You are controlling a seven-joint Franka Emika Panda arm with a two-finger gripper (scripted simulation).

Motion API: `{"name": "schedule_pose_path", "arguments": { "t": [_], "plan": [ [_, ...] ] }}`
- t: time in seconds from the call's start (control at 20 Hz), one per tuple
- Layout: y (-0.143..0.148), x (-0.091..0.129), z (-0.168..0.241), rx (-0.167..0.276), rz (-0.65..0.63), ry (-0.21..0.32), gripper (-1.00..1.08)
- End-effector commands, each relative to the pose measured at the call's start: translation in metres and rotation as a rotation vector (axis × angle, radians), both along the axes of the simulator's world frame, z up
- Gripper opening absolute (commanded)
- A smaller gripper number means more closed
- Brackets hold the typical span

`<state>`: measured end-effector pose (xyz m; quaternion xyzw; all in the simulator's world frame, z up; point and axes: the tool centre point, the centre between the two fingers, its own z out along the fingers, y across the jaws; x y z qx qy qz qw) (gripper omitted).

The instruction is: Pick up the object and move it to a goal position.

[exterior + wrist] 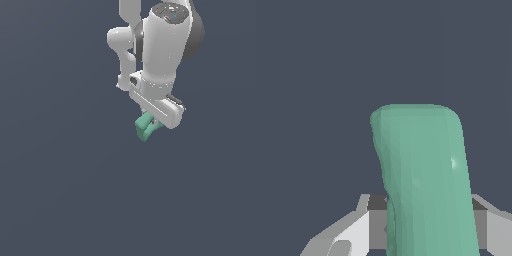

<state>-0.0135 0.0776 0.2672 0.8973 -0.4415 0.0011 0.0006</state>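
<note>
The object is a small teal-green chunky piece with a notch. It sticks out below the white hand of the arm in the exterior view. My gripper is shut on it, and the fingers are mostly hidden behind the hand and the piece. In the wrist view the object fills the middle as a tall green block. It stands between the grey and white fingers, which close on its sides. No goal marker shows in either view.
The white arm comes down from the upper middle of the exterior view. A plain dark grey-blue surface lies all around.
</note>
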Motion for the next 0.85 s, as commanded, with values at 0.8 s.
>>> {"name": "schedule_pose_path", "arguments": {
  "t": [0.8],
  "plan": [
    [0.048,0.004,0.064,0.002,0.000,0.002,-1.00]
  ]
}}
